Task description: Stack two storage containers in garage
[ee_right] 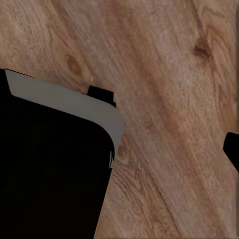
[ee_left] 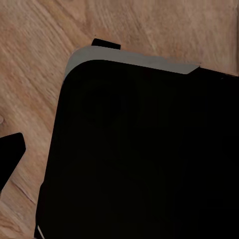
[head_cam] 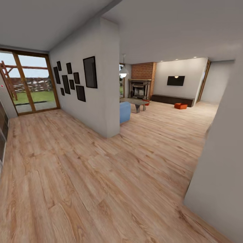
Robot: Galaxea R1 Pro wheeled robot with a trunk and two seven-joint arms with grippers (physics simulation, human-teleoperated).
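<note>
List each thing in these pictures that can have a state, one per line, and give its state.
storage container: on the wood floor by the low bench, far off, not yet picked up
wall television: screen dark
pendant lamp: hanging, whether lit unclear
glass patio doors: shut
left and right pincers: open or shut, cannot tell

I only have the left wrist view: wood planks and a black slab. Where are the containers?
Observer: In the head view, one orange-red storage container sits on the wood floor far ahead and to the right, in front of the low dark bench.
Operator: And the second one?
Observer: A small red patch shows by the coffee table. It is too small to tell whether it is the other container.
Operator: Anything on the way?
Observer: A white wall end juts out ahead on the left, with a blue seat just behind it.
</note>
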